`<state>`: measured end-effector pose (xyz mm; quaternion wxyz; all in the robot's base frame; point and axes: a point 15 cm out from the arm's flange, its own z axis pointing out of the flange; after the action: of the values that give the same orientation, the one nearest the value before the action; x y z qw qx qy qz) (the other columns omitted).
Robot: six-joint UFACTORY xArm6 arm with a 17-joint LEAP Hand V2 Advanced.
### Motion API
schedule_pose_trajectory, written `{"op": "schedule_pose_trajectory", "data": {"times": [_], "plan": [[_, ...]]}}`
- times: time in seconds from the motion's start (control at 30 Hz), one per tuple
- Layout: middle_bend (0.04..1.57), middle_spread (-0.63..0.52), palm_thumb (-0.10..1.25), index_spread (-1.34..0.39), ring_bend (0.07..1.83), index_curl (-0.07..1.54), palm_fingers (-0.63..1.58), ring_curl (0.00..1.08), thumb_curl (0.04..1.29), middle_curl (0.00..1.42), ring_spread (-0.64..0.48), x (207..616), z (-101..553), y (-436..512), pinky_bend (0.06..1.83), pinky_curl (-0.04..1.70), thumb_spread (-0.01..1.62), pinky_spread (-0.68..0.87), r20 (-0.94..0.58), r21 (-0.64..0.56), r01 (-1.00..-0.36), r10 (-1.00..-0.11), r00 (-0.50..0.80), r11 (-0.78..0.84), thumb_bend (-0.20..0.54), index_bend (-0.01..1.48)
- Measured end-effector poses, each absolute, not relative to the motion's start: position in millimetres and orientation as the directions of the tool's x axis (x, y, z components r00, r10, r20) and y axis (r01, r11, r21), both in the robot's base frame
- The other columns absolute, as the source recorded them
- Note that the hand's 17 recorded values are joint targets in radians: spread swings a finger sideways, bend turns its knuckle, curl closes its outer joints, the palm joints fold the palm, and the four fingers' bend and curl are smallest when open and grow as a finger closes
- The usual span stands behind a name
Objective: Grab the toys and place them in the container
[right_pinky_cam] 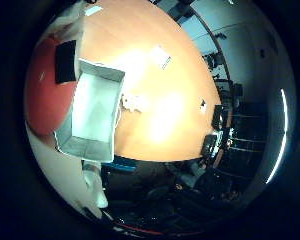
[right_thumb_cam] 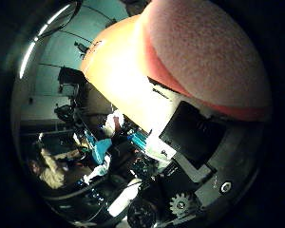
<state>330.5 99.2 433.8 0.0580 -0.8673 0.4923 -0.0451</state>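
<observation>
Beside the container (right_pinky_cam: pixel 95 112), a pale open box on the orange table (right_pinky_cam: pixel 175 90), a small white toy (right_pinky_cam: pixel 131 102) lies on the bare wood, just off the box's long wall. The box looks empty from here. A flat white sheet (right_pinky_cam: pixel 161 56) lies farther from the box, on the toy's side.

A large red, spongy toy (right_thumb_cam: pixel 204 52) fills much of the thumb-side view, so it sits very close to the palm, and in the other view its red bulk shows just outside the container, on the side away from the white toy.

The main risk, as I judge it, is a release too soon: the red toy is not clearly over the box's opening, so it could strike the rim or fall outside. It is also bulky and soft, so it could slip or tip the light box.

The hand (right_thumb_cam: pixel 194 156) shows only black and geared parts against the red toy; it seems held, but I cannot tell how far the fingers are curled.
</observation>
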Motion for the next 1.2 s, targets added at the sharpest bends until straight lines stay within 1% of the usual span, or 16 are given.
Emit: {"op": "schedule_pose_trajectory", "data": {"times": [0.07, 0.1, 0.13, 0.17, 0.2, 0.23, 0.33, 0.4, 0.47, 0.6, 0.73, 0.9, 1.03, 1.13, 1.2], "plan": [[1.01, -0.21, 0.76, -0.35, 1.15, 0.79, 0.97, 0.69, 0.35, 0.8, -0.25, 327.2, 427.3, 99.8, 0.98, 0.92, 1.22, -0.35, 0.013, -0.144, -0.85, -0.86, 0.51, -0.507, -0.029, 0.58], [0.94, -0.21, 0.73, -0.37, 1.14, 0.77, 0.88, 0.67, 0.34, 0.76, -0.25, 325.3, 423.2, 99.3, 0.97, 0.89, 1.21, -0.39, 0.01, -0.136, -0.851, -0.86, 0.511, -0.507, -0.026, 0.47], [0.88, -0.23, 0.71, -0.38, 1.13, 0.75, 0.8, 0.66, 0.32, 0.74, -0.25, 322.9, 419.6, 98.7, 0.96, 0.87, 1.2, -0.4, 0.007, -0.128, -0.852, -0.859, 0.511, -0.508, -0.027, 0.42], [0.85, -0.23, 0.7, -0.4, 1.13, 0.73, 0.78, 0.64, 0.32, 0.73, -0.26, 321.0, 415.4, 98.6, 0.94, 0.86, 1.2, -0.41, 0.005, -0.119, -0.852, -0.859, 0.513, -0.509, -0.028, 0.38], [0.81, -0.24, 0.67, -0.42, 1.09, 0.72, 0.66, 0.62, 0.31, 0.71, -0.25, 320.5, 414.5, 98.5, 0.91, 0.84, 1.19, -0.41, 0.004, -0.117, -0.852, -0.858, 0.514, -0.51, -0.03, 0.34], [0.79, -0.25, 0.65, -0.43, 1.07, 0.71, 0.62, 0.61, 0.3, 0.7, -0.25, 320.1, 413.2, 98.4, 0.88, 0.84, 1.18, -0.4, 0.004, -0.115, -0.852, -0.857, 0.515, -0.512, -0.027, 0.32], [0.77, -0.25, 0.62, -0.46, 0.99, 0.68, 0.47, 0.57, 0.29, 0.68, -0.25, 318.9, 412.4, 97.2, 0.76, 0.82, 1.16, -0.31, 0.004, -0.108, -0.849, -0.855, 0.519, -0.516, -0.025, 0.33], [0.73, -0.25, 0.59, -0.47, 0.92, 0.66, 0.36, 0.54, 0.28, 0.65, -0.22, 318.6, 412.1, 96.1, 0.68, 0.81, 1.14, -0.18, 0.008, -0.105, -0.849, -0.854, 0.52, -0.518, -0.027, 0.36], [0.62, -0.21, 0.57, -0.47, 0.81, 0.64, 0.21, 0.5, 0.28, 0.61, -0.16, 317.3, 410.8, 94.6, 0.64, 0.78, 1.12, -0.05, 0.013, -0.094, -0.848, -0.852, 0.523, -0.522, -0.027, 0.37], [0.47, -0.13, 0.52, -0.43, 0.64, 0.54, 0.14, 0.41, 0.27, 0.5, -0.03, 309.1, 405.4, 91.1, 0.59, 0.71, 1.09, 0.23, 0.008, -0.054, -0.848, -0.849, 0.528, -0.528, -0.029, 0.31], [0.33, -0.07, 0.5, -0.43, 0.49, 0.47, 0.12, 0.33, 0.27, 0.42, 0.06, 305.2, 400.3, 89.6, 0.51, 0.61, 1.07, 0.38, 0.002, -0.027, -0.842, -0.842, 0.539, -0.539, -0.026, 0.28], [0.24, -0.04, 0.47, -0.43, 0.4, 0.42, 0.17, 0.28, 0.27, 0.37, 0.12, 303.7, 400.4, 89.2, 0.42, 0.51, 1.06, 0.42, 0.001, -0.023, -0.838, -0.838, 0.546, -0.546, -0.025, 0.21], [0.2, -0.04, 0.47, -0.42, 0.35, 0.39, 0.21, 0.26, 0.27, 0.35, 0.13, 303.6, 402.2, 87.2, 0.38, 0.45, 1.06, 0.42, 0.006, -0.027, -0.831, -0.831, 0.556, -0.556, -0.025, 0.18], [0.19, -0.04, 0.47, -0.42, 0.33, 0.37, 0.23, 0.25, 0.27, 0.34, 0.13, 303.0, 402.4, 79.2, 0.37, 0.42, 1.06, 0.42, 0.029, -0.01, -0.819, -0.819, 0.573, -0.574, -0.023, 0.18], [0.19, -0.04, 0.48, -0.42, 0.32, 0.36, 0.24, 0.24, 0.27, 0.34, 0.13, 303.4, 404.3, 66.3, 0.36, 0.41, 1.06, 0.42, 0.047, 0.005, -0.823, -0.822, 0.568, -0.568, -0.023, 0.18]]}}
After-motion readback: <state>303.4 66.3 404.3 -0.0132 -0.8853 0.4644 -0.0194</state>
